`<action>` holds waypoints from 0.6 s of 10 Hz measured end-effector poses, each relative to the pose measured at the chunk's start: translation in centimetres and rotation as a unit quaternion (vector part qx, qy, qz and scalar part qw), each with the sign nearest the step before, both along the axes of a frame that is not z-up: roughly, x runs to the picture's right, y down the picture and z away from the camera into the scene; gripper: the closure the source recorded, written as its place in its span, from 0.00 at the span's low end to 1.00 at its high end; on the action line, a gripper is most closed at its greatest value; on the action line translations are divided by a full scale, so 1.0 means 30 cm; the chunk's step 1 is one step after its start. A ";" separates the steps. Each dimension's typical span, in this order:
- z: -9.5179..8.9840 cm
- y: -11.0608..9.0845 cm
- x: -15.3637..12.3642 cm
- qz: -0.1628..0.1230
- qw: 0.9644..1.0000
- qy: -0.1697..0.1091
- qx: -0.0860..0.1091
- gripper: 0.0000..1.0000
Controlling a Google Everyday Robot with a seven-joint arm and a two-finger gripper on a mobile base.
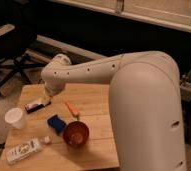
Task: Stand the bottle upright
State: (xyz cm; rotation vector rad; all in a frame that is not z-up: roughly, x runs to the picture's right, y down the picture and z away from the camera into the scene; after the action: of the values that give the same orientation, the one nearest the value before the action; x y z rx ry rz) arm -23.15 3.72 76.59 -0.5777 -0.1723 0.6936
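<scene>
The bottle (24, 150) lies on its side at the front left corner of the wooden table (96, 100). It is whitish with a pale printed label, and its small white cap (47, 140) points right toward the bowl. My white arm (114, 75) reaches from the right across the table's back. Its end, with the gripper (49, 95), hangs over the back left part of the table, high above the flat black-and-white bar (37, 105). The gripper is well behind the bottle and apart from it.
A white paper cup (15, 118) stands at the left edge. A blue object (56, 123), a red-brown bowl (76, 133) and a small orange object (72, 108) sit mid-table. An office chair (11, 60) stands at the back left, beyond the table.
</scene>
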 end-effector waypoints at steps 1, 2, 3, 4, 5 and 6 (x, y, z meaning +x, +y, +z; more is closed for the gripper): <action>-0.022 0.040 -0.020 -0.043 0.998 -0.040 -0.013 0.20; -0.040 0.071 -0.032 -0.081 0.994 -0.074 -0.024 0.20; -0.059 0.106 -0.038 -0.135 0.983 -0.120 -0.038 0.20; -0.061 0.121 -0.033 -0.178 0.971 -0.153 -0.045 0.20; -0.063 0.130 -0.027 -0.206 0.961 -0.176 -0.049 0.20; -0.067 0.140 -0.022 -0.241 0.946 -0.210 -0.054 0.20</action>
State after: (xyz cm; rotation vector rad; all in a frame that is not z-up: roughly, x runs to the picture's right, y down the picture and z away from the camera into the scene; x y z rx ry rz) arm -23.80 7.93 74.58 -0.8337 -0.3760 0.0965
